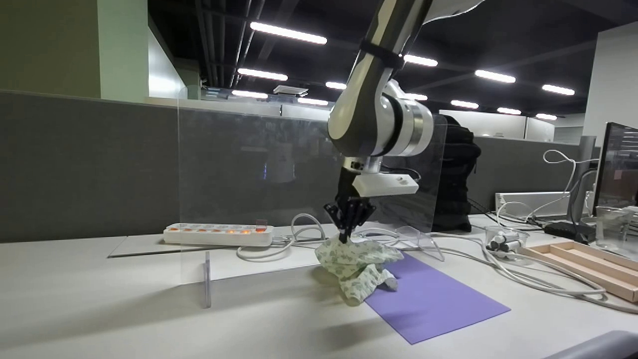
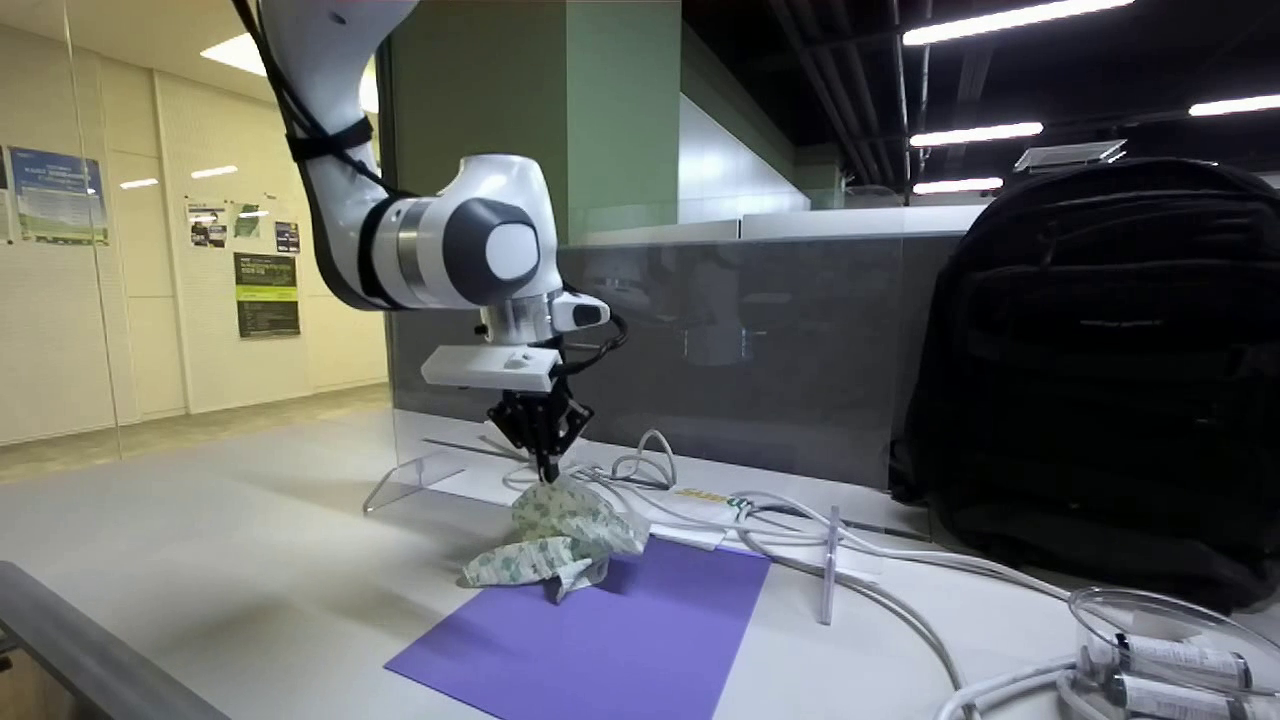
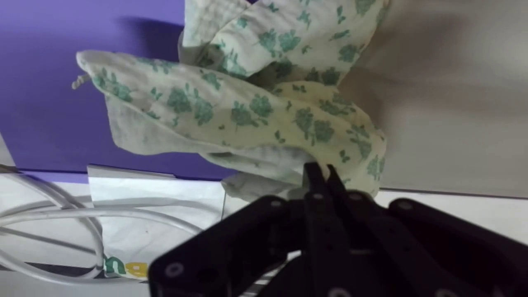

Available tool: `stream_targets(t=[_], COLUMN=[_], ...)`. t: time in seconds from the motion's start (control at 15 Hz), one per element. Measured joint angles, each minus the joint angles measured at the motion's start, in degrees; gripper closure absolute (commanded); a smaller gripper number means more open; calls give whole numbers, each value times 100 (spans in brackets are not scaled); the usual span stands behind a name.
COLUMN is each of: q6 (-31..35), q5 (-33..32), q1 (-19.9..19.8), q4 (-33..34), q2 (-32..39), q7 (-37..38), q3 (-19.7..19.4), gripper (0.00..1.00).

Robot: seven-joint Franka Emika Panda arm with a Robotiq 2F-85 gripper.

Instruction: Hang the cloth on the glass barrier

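The cloth (image 1: 356, 267) is pale with green leaf or flower print and is crumpled. It also shows in an exterior view (image 2: 565, 530) and fills much of the wrist view (image 3: 247, 107). My gripper (image 1: 344, 238) points down and its fingers are nearly together on the cloth's upper edge; it also shows in an exterior view (image 2: 547, 472) and in the wrist view (image 3: 318, 167). The cloth hangs from the fingertips in folds, its lower part at or just above the table. The clear glass barrier (image 1: 224, 169) stands upright behind the cloth; it also shows in an exterior view (image 2: 800, 370).
A purple sheet (image 1: 438, 304) lies under and beside the cloth. Barrier feet (image 1: 207, 281) (image 2: 830, 565) stick out on the table. A power strip (image 1: 219, 235) and white cables (image 1: 523, 279) lie behind and beside the barrier. A black backpack (image 2: 1100, 380) stands near one barrier end.
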Motion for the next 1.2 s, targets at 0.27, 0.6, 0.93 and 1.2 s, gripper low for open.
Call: stream_targets(t=[0.27, 0.6, 0.93, 1.2], q6=[-1409, -3661, -4608, -4884], q5=[119, 235, 244, 363], q1=[129, 258, 305, 302], q4=[-4, 199, 787, 777], q2=[-914, -2305, -3256, -3411], q7=[257, 284, 253, 56], q3=[-60, 40, 93, 43], gripper=[99, 99, 97, 99])
